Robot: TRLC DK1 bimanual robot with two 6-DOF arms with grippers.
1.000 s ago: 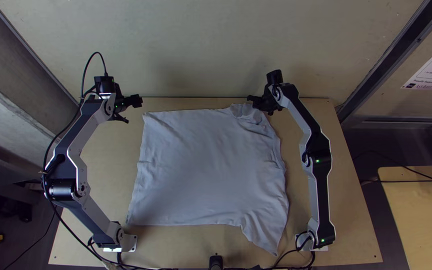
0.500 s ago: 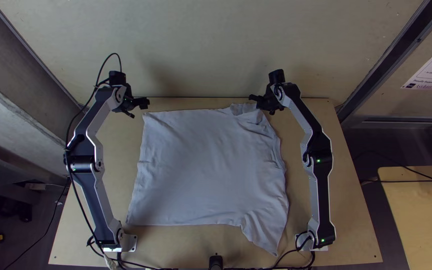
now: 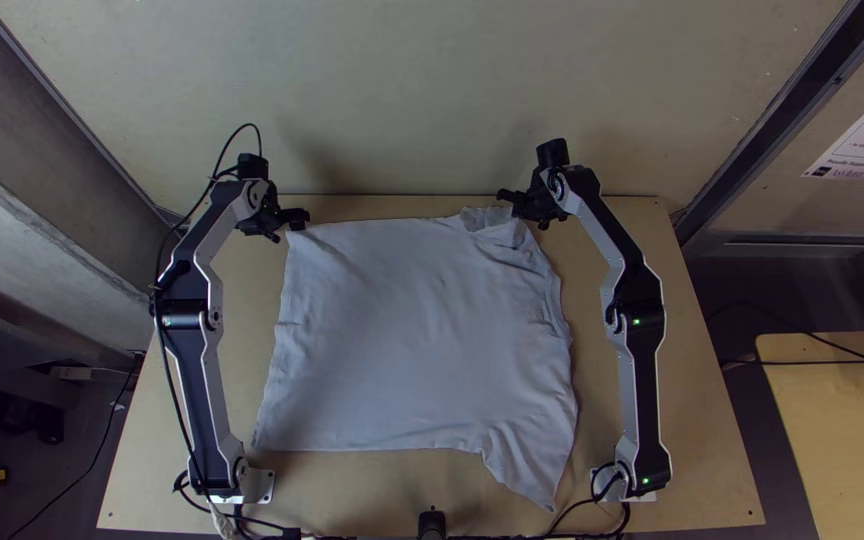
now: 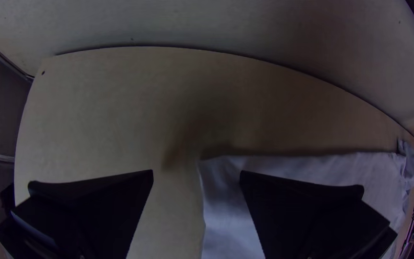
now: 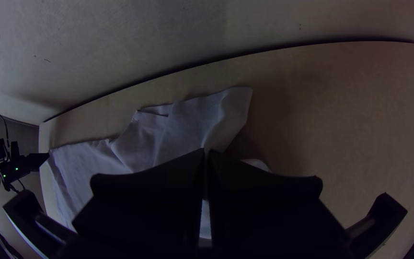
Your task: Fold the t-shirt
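Light wooden surface (image 3: 697,430) before pale panel (image 3: 372,90). Across middle, mostly spread: white t-shirt (image 3: 412,330), wrinkled toward right arm (image 3: 639,330), with narrow flap (image 3: 532,470) jutting toward near edge. At far right corner: gathered and pinched in clenched right tool (image 3: 520,210), with crease running into fingertips. At far left corner: just beside released left tool (image 3: 292,228), framed between widely parted fingers in left wrist view; can't tell whether touching. Farther left, alongside shirt: left arm (image 3: 192,350), with base near near edge.
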